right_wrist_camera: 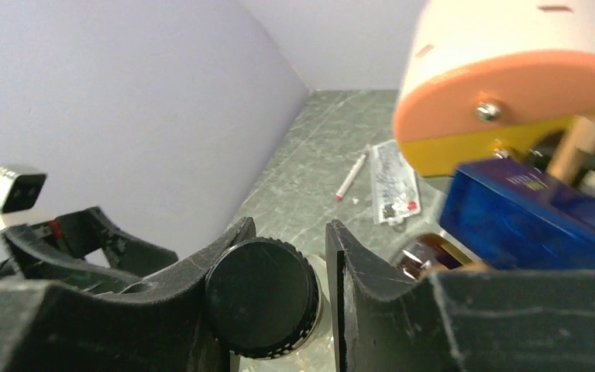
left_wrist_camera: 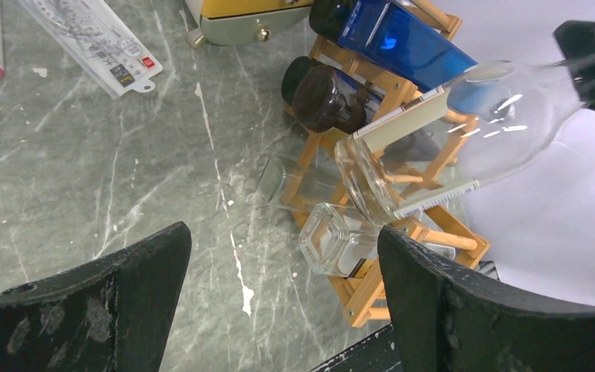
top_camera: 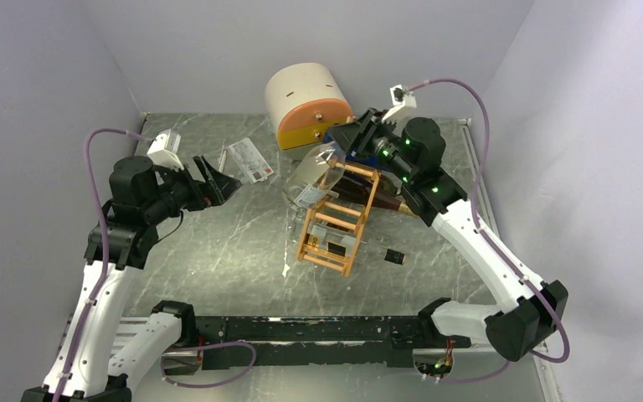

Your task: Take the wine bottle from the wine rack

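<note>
The wine bottle point(top_camera: 314, 172) is clear glass with a pale label and a black cap point(right_wrist_camera: 262, 294). It hangs tilted above the top of the wine rack point(top_camera: 339, 222), a light orange-tan wooden ladder-like frame. My right gripper point(top_camera: 353, 138) is shut on the bottle's capped neck and also shows in its wrist view point(right_wrist_camera: 287, 248). The left wrist view shows the bottle point(left_wrist_camera: 465, 132) raised over the rack point(left_wrist_camera: 426, 232). My left gripper point(top_camera: 222, 184) is open and empty, left of the rack, over bare table point(left_wrist_camera: 283, 302).
A blue bottle point(left_wrist_camera: 403, 39), a dark brown bottle point(left_wrist_camera: 325, 97) and a square clear bottle point(left_wrist_camera: 337, 240) lie in the rack. A round cream-and-orange drawer box point(top_camera: 310, 105) stands behind it. A plastic packet point(top_camera: 249, 159) and a pen point(right_wrist_camera: 352, 177) lie on the table.
</note>
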You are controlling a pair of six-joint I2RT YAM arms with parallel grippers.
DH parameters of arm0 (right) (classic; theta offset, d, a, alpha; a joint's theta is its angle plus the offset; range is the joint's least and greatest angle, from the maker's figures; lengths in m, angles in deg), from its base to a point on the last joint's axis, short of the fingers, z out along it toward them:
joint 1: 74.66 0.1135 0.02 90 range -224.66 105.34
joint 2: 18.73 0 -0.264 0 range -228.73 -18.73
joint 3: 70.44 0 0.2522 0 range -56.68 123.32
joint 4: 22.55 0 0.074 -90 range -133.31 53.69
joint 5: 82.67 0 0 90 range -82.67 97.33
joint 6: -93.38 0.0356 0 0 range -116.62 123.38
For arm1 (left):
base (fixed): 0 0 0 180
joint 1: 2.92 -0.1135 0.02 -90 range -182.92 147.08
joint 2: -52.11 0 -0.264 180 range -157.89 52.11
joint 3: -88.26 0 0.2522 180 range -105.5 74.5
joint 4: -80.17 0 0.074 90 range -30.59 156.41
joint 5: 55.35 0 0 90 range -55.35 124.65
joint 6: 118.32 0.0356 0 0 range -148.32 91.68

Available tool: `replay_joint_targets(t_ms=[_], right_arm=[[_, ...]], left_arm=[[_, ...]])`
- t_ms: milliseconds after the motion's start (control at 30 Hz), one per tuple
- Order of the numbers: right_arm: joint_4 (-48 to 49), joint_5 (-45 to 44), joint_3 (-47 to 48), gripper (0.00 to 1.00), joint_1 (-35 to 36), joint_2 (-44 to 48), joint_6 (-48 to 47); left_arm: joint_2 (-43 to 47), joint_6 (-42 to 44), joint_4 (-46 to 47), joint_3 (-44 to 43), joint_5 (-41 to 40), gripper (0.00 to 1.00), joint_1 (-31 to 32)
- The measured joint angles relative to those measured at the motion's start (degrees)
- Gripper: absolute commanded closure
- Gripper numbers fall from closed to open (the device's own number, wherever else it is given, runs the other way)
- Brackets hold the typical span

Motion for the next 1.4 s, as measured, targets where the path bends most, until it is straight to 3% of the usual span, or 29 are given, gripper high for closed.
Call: replay_joint_targets(t_ms=[367,700,1000,1400], right_arm=[[4.3,2.0,10.4,1.0,12.6,-7.7,-8.6],[7.9,1.9,16.5,1.0,22.3,-21.7,-19.1],[14.2,4.4,16.3,1.0,24.6,-30.5,-25.9],[25.7,6.2,10.5,1.0,25.2,-37.1,-32.0]], left_arm=[[2.7,-0.2,-3.0,-1.1,-5.5,0.07,0.0],[9.7,-0.2,-7.7,-3.7,-15.8,0.07,0.0],[17.7,-2.2,-12.8,-3.8,-24.5,0.07,0.0],[22.7,-4.2,-14.3,-3.8,-27.1,0.07,0.0]])
